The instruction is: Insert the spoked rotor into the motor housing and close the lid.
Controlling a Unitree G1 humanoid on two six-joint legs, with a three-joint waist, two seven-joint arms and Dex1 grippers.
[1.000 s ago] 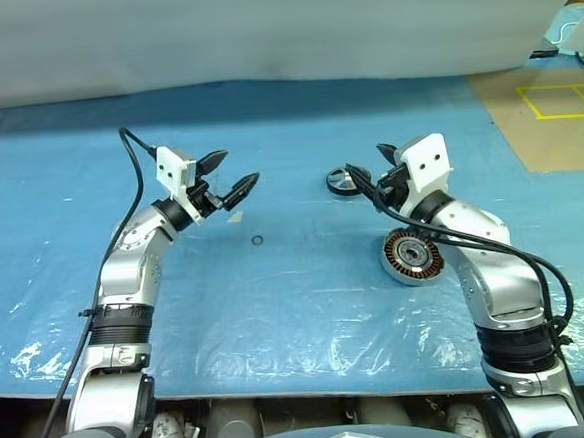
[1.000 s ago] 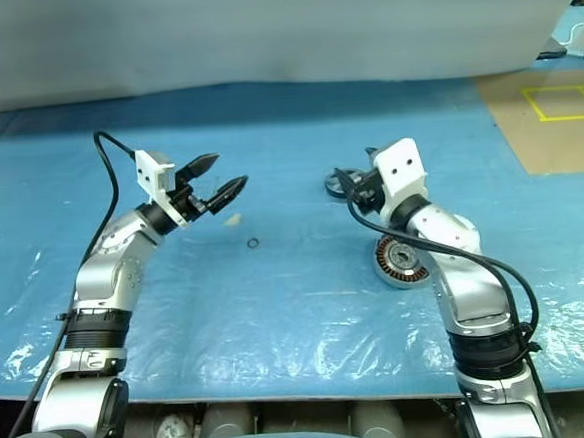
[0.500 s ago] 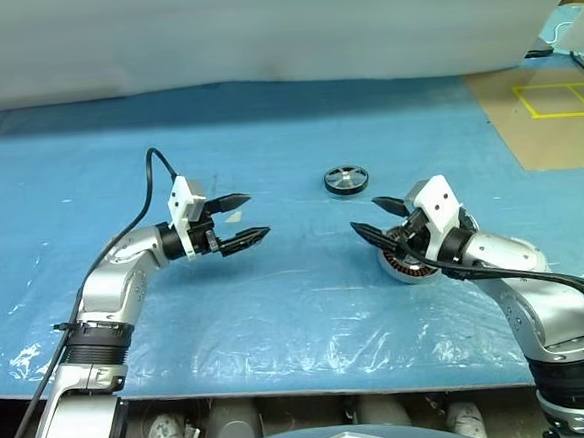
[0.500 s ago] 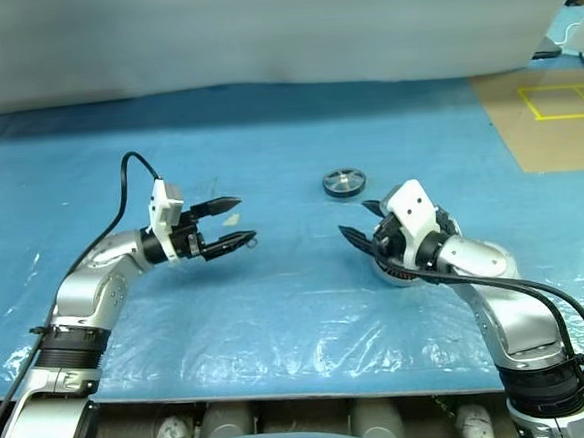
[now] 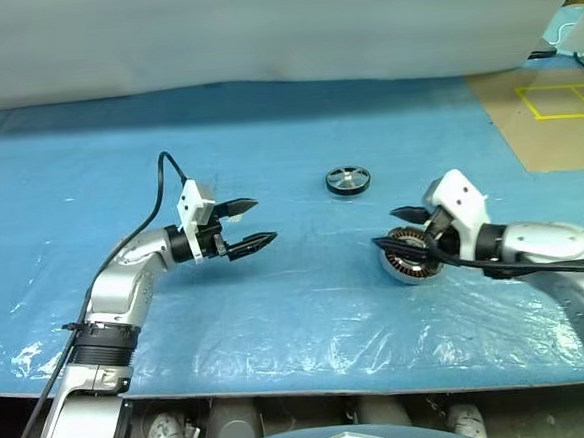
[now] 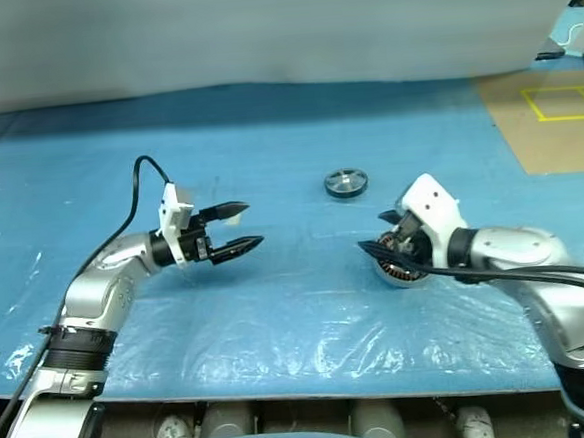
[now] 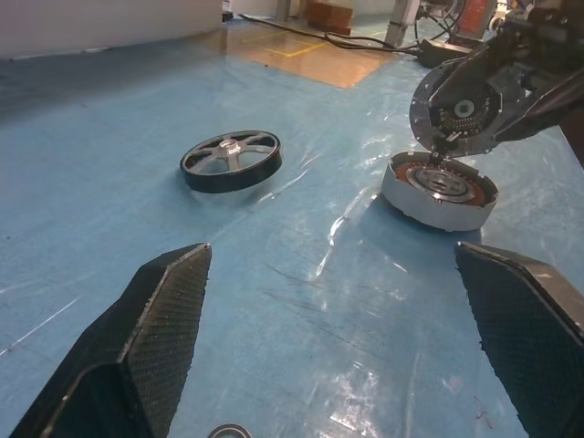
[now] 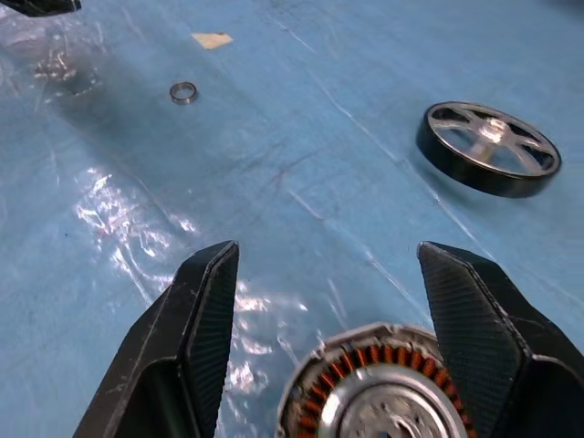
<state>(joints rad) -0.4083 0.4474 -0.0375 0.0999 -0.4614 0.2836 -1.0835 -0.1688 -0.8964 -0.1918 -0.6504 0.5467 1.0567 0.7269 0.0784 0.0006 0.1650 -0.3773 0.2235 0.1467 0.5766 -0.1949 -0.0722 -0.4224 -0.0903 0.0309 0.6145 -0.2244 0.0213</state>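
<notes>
Both pairs of my fingers stand wide and empty: left gripper (image 5: 258, 224) hangs above the blue sheet (image 5: 298, 309), right gripper (image 5: 394, 228) just over the motor housing (image 5: 409, 254). Farther back lies the spoked rotor (image 5: 348, 181), flat and untouched. It looks rigid, metal-heavy and slick-rimmed, so I'd pinch it across the outer rim.

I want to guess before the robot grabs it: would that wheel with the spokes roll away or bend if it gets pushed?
The spoked rotor lies flat on the blue sheet, so a push would probably slide it, not roll it. Tipped onto its round rim, it might roll. It looks like stiff metal, so it likely won't bend. The shiny rim could be slippery for the right tool.
</notes>
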